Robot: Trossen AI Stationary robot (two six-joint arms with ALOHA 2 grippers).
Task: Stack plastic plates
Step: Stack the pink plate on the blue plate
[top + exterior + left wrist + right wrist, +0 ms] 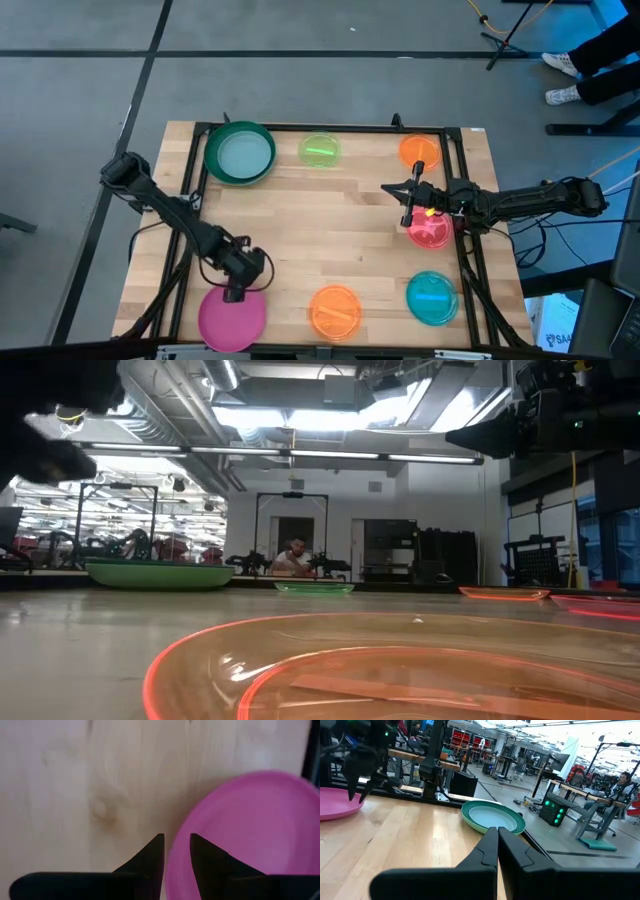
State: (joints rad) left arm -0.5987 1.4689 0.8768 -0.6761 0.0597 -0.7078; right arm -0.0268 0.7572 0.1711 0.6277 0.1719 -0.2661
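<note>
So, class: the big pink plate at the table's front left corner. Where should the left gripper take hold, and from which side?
Probably by the rim. The pink plate lies flat and shallow on the table, so only its thin raised edge offers a pinch. The left gripper hangs above the edge facing the table's middle, fingers slightly apart; come down there, one finger inside, one outside.

magenta plate (232, 318): near edge visible in the high view
red-pink plate (431, 232): partly hidden under the right arm
left end effector (50, 455): a dark blur in the low view
</note>
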